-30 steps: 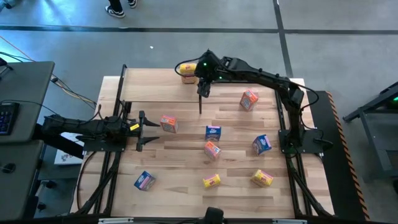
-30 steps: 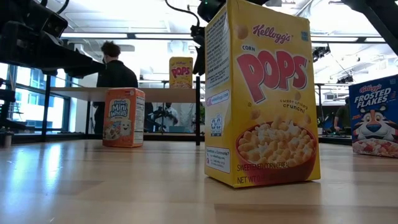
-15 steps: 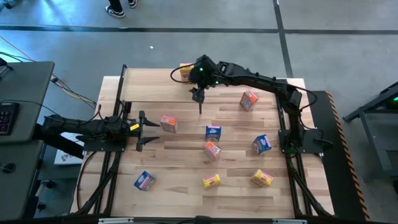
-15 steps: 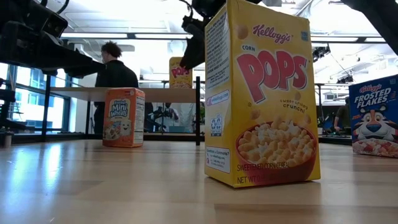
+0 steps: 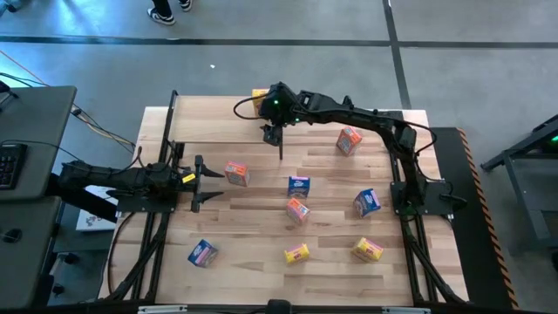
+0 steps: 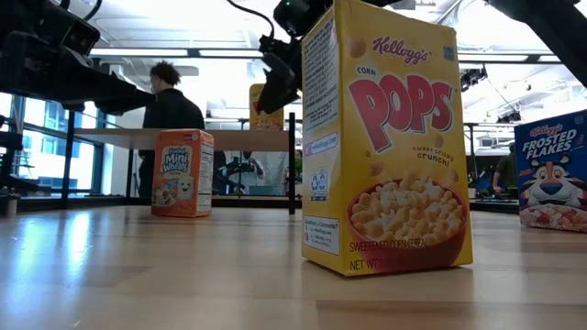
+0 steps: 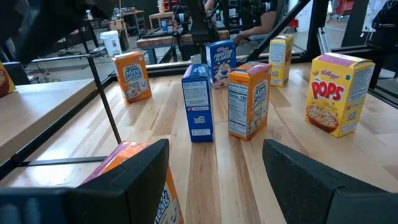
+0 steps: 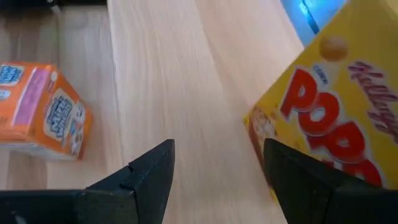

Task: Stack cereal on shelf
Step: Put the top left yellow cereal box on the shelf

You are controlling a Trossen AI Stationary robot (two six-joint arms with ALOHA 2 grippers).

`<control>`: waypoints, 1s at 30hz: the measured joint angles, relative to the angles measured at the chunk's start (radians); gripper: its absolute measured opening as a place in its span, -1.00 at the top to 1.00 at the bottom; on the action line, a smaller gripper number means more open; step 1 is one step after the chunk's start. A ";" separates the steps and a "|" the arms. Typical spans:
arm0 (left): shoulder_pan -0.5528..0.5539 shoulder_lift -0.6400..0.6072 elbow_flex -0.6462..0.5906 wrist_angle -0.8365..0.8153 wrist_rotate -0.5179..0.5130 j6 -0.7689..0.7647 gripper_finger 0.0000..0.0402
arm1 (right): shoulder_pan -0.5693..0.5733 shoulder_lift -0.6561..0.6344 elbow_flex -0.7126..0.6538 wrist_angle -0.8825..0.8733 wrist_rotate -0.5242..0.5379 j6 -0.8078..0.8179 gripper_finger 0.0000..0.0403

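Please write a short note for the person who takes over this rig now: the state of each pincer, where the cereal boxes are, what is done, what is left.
Right pincer: open, empty, above the shelf beside the yellow Pops box standing on it.
Left pincer: open, empty, waiting at the table's left side near an orange box.
Done: one yellow box on the shelf.
Left: eight boxes scattered on the table, three blue, three orange, two yellow.
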 joint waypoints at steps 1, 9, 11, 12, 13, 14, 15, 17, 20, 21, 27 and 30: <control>0.000 0.000 0.000 0.001 0.000 0.000 -0.25 | 0.000 0.003 0.000 -0.011 0.000 0.001 -0.18; 0.000 0.000 0.000 0.001 0.000 0.000 -0.25 | -0.006 0.021 -0.001 0.027 0.000 -0.009 -0.18; 0.000 0.000 0.000 0.000 0.000 0.000 -0.25 | -0.009 0.021 -0.001 0.032 0.000 -0.009 -0.18; 0.000 0.000 0.000 0.001 0.000 0.000 -0.25 | -0.011 0.021 -0.001 0.035 0.000 -0.009 -0.18; 0.000 0.000 0.000 0.001 0.000 0.000 -0.25 | -0.013 0.021 -0.001 0.036 0.000 -0.009 -0.18; 0.000 0.000 0.000 0.000 0.000 0.000 -0.25 | -0.014 0.021 -0.001 0.036 0.001 -0.009 -0.18; 0.000 0.000 0.000 0.000 0.000 0.000 -0.25 | -0.015 0.021 -0.001 0.040 0.006 -0.009 -0.18; 0.000 0.000 0.000 0.000 0.000 0.000 -0.25 | -0.016 0.021 -0.001 0.054 0.011 -0.009 -0.18; 0.000 0.000 0.000 0.000 0.000 0.000 -0.25 | -0.016 0.021 -0.001 0.065 0.013 -0.016 -0.18; 0.000 0.000 0.000 0.000 0.000 0.000 -0.25 | -0.016 0.021 -0.001 0.069 0.012 -0.017 -0.18; 0.000 0.000 0.000 0.000 0.000 0.000 -0.25 | -0.013 0.021 -0.001 0.074 0.007 -0.016 -0.18; 0.000 0.000 0.000 0.000 0.000 0.000 -0.25 | -0.012 0.021 -0.001 0.074 0.000 -0.004 -0.18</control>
